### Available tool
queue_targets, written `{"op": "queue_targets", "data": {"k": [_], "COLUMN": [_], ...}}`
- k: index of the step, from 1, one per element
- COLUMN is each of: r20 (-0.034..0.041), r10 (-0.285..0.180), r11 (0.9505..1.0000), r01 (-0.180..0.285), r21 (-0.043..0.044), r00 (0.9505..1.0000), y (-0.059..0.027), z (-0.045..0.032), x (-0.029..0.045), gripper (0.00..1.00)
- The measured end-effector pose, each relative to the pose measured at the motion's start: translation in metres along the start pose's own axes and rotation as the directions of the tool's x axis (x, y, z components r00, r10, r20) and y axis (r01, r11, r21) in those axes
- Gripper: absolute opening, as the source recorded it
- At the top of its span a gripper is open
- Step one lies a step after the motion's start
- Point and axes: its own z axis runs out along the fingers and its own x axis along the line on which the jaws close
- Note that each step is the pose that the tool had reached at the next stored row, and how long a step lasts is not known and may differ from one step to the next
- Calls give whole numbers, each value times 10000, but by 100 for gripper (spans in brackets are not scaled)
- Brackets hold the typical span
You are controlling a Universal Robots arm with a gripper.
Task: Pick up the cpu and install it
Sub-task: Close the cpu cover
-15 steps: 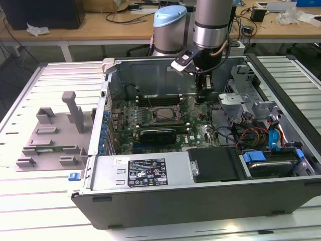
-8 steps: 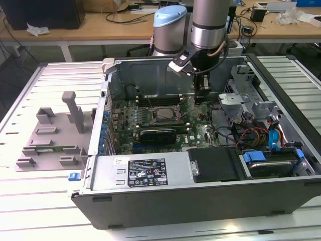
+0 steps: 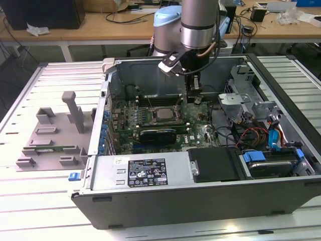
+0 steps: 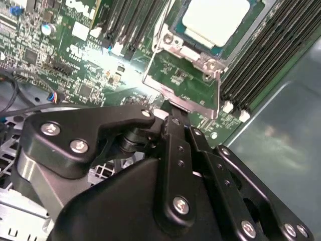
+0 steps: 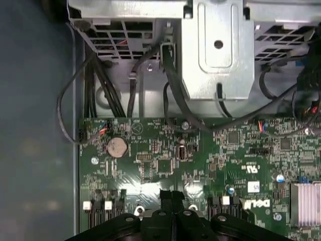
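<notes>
The cpu (image 3: 163, 114) is a small square chip with a silver metal top. It lies flat in the motherboard socket inside the open computer case (image 3: 200, 196). In the second wrist view the cpu (image 4: 215, 17) sits inside the metal socket frame (image 4: 183, 80). My gripper (image 3: 194, 99) hangs low over the motherboard, just to the exterior view's right of the socket. Its black fingers (image 5: 168, 197) are pressed together with nothing between them. In the second wrist view the gripper (image 4: 175, 111) has its tip at the edge of the socket frame.
A long black expansion card (image 3: 158, 134) lies in front of the socket. Memory slots (image 4: 256, 70) flank it. A metal drive cage (image 3: 241, 98) and loose cables (image 3: 251, 134) crowd the exterior view's right. A grey fixture (image 3: 55, 135) stands on the table outside the case.
</notes>
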Motion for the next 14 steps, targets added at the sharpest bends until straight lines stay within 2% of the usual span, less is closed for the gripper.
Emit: {"op": "queue_targets", "data": {"k": [4,8,14], "r20": [-9,-18,-17], "r10": [1,3,4], "r11": [10000,10000,10000], "r01": [-1,-3,-4], "r21": [-13,-51,-52], "r00": [10000,10000,10000], "y": [-56,-157,-164], "z": [-3,-5,-5], "x": [0,-1,-1], "gripper": [11,11,11]}}
